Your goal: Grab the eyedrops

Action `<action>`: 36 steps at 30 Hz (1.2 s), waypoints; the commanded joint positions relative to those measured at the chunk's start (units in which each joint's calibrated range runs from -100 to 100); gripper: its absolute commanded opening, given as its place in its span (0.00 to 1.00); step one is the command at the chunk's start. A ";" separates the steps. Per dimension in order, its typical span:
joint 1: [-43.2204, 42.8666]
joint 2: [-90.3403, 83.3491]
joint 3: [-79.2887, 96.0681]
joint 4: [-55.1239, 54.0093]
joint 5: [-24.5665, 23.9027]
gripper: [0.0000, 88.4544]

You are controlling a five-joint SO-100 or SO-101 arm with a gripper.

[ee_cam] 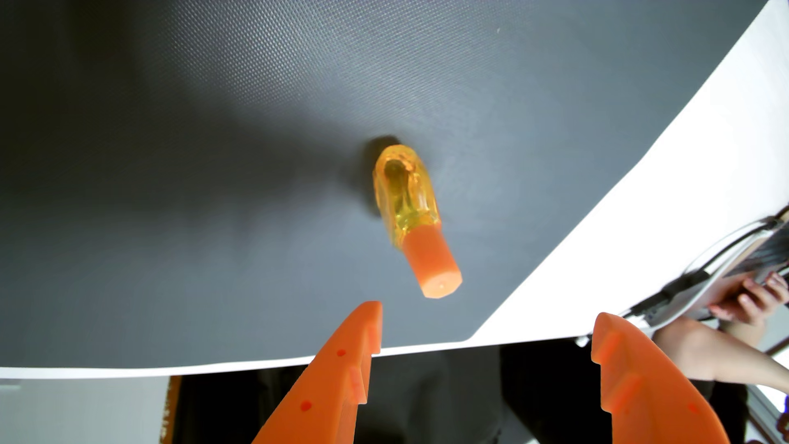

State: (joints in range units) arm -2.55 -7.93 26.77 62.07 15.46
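In the wrist view, the eyedrops bottle (416, 217) stands at centre frame on the grey mat (213, 170). The end effector (486, 320), fingers wide apart below, should advance straddling the orange cap (433, 264).

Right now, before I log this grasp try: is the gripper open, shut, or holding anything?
Gripper: open, jaws spread wide, holding nothing; the eyedrops stand untouched on the mat.
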 commanded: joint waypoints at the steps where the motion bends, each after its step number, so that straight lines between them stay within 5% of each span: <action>1: -0.28 3.81 -5.57 0.19 0.27 0.32; 13: 2.38 17.40 -21.32 13.95 2.05 0.33; 32: -0.45 24.61 -21.41 11.18 0.53 0.32; 36: -0.53 24.61 -20.78 9.28 0.01 0.25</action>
State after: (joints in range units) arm -2.85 16.91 7.72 72.19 15.72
